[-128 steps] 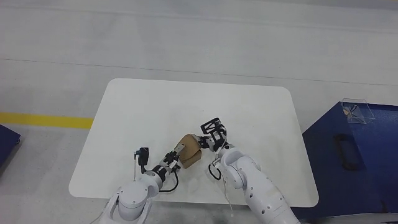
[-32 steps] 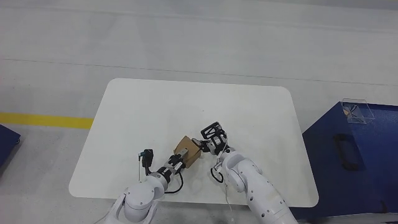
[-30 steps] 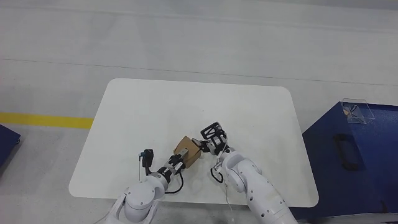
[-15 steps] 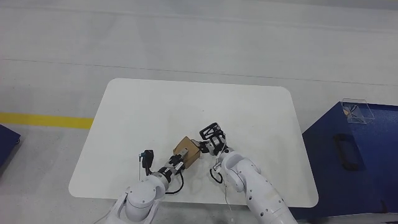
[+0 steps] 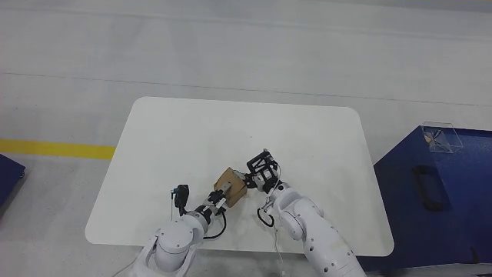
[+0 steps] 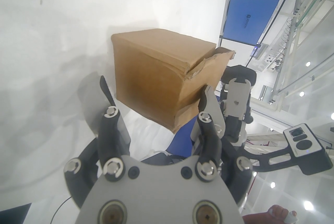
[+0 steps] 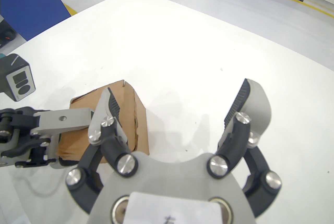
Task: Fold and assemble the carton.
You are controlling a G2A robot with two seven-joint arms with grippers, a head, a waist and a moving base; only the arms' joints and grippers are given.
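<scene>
Resting near the front edge of the white table [image 5: 307, 138], the brown carton [image 5: 231, 186] sits between the two arms, much where it was four seconds ago. It now reads as a squarer box, where it showed a rounded, bulging top before.

The right gripper [image 7: 178, 90] still stands just beside the carton. Its pincer is spread wide and empty, with one finger [image 7: 111, 102] at the carton's upper edge.

The left gripper [image 6: 155, 86] has edged forward. Its pincer is also open and astride the near corner, and one finger [image 6: 208, 97] touches the loose flap [image 6: 211, 66].

That torn-edged flap stands proud of the side. The body looks formed, so the likely step in hand is closing this flap, with neither pincer gripping yet.
</scene>
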